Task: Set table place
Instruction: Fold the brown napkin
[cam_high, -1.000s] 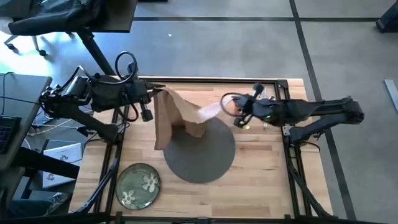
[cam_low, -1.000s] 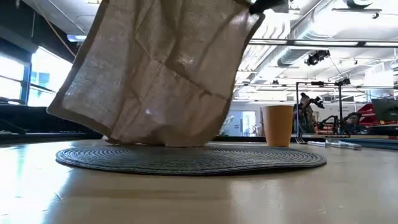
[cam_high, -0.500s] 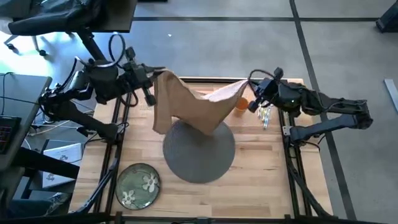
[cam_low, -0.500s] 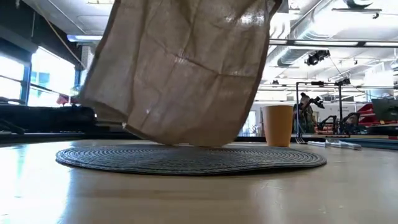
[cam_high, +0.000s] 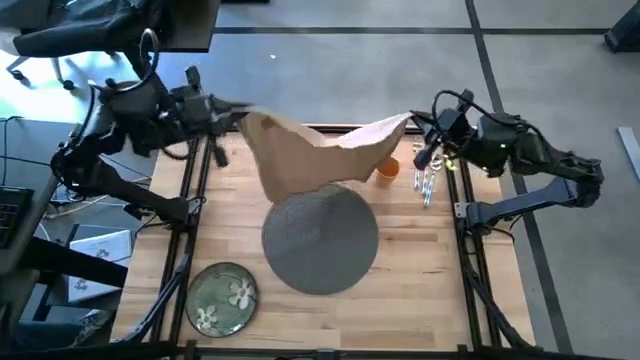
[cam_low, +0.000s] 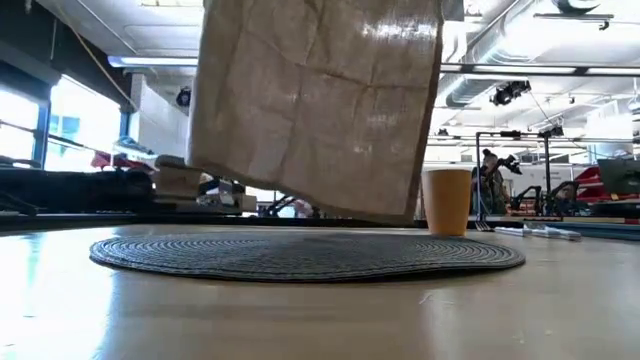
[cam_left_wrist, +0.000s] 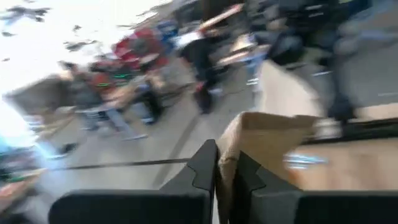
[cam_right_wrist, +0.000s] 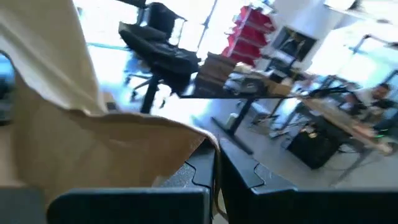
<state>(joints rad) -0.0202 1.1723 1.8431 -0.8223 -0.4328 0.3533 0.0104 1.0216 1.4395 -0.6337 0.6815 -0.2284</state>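
matt coarse-weave tan cloth napkin (cam_high: 315, 155), woven dark-grey placemat (cam_high: 320, 238), pale wood plank table (cam_high: 420, 280), glossy green plate (cam_high: 222, 296), shiny metal cutlery (cam_high: 428, 182)

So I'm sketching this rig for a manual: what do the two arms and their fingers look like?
Both are dark, near-black jointed arms on black metal stands. The left arm carries a looped black cable near its wrist; the right arm has a similar loop. The left gripper and right gripper each end in two flat, dark, angular fingers with stepped inner edges.

napkin (cam_high: 310, 160): tan
placemat (cam_high: 320, 240): dark grey, woven rings
plate (cam_high: 221, 296): green, white flowers
cup (cam_high: 387, 169): orange
worktop (cam_high: 420, 270): light wood planks
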